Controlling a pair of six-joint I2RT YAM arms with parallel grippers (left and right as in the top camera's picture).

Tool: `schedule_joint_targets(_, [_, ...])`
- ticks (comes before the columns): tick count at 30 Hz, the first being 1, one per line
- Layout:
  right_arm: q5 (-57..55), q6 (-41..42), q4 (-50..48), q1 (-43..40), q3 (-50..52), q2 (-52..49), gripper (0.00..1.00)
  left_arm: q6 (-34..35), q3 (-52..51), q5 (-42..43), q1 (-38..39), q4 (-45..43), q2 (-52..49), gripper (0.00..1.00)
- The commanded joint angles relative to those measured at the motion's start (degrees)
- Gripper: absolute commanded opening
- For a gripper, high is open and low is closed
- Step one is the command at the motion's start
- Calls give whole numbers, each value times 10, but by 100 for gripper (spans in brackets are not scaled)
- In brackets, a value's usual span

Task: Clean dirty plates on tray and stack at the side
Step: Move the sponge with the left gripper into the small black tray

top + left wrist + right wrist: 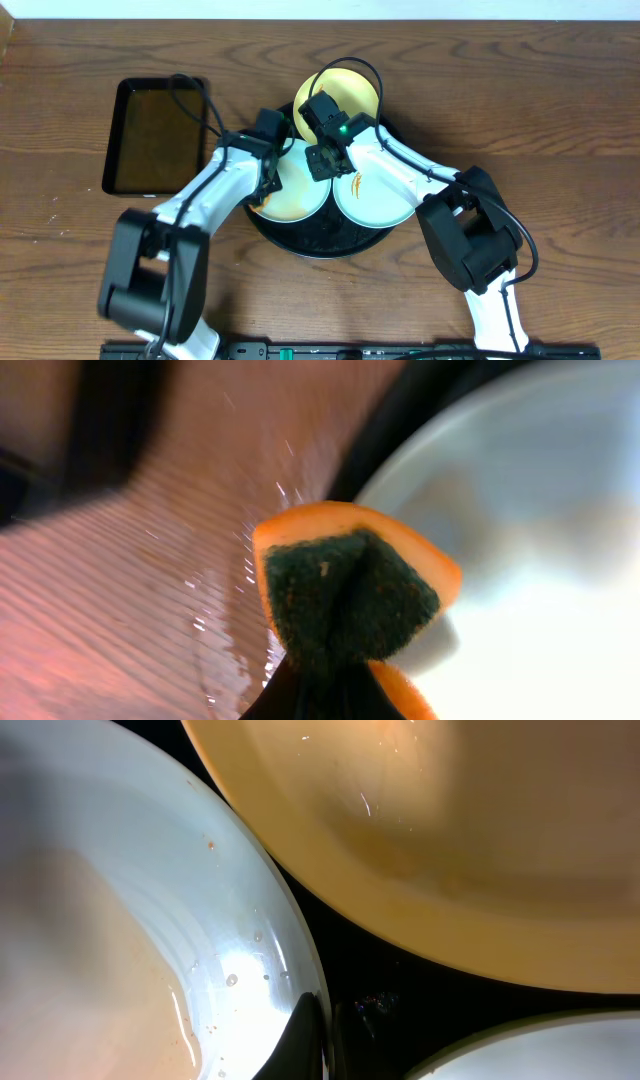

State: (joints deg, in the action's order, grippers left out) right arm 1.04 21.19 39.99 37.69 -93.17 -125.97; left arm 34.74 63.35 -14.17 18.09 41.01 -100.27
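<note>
The left plate (292,195), mint with a tan film of sauce over much of its face, lies at the lower left of the tray (315,245). The right plate (380,200) lies beside it with an orange squiggle near its left rim, and the yellow plate (345,90) lies at the top of the tray. None is stacked yet. The step in hand looks like scrubbing the left plate. The left gripper (268,165) pinches a folded sponge (345,595), orange with its green scouring face showing. In the left wrist view the sponge sits at the plate's outer edge, half over the glistening table (140,590), so most of the film lies to its right. To do this well, carry the sponge inward onto the film and press the green face flat. Sweep from rim to centre in overlapping passes, lightly enough that the plate does not slide into its neighbours. The right gripper (322,1038) has its fingers pressed together with the left plate's rim between them. Its tips are at the left plate's inner rim, in the dark gap where the three plates meet. Gripping there would steady the plate against the scrubbing. A small tray (155,135) lies well apart at the upper left.
</note>
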Motion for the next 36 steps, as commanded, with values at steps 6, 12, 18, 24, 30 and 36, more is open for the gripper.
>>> schedule_joint_targets(6, [-27, -7, 6, 3, 3, -11, 1, 5, 2, -46, -8, -10, 129, 7])
schedule_joint_targets(12, [-27, -7, 9, 3, 2, -10, 1, 5, 2, -45, -50, -19, 169, 7])
schedule_joint_targets(18, [-21, -7, 51, 3, -33, -10, 1, 5, 2, -45, -127, -30, 166, 7])
schedule_joint_targets(24, [-21, -7, 102, 6, -90, -10, 1, -14, 2, 49, -218, -85, 164, 7])
schedule_joint_targets(30, [-34, -31, 141, 23, -143, -10, 1, -72, 2, 168, -278, -153, 135, 8])
schedule_joint_targets(36, [-108, -30, 200, 36, -200, -10, 1, -82, 2, 194, -315, -186, 87, 7])
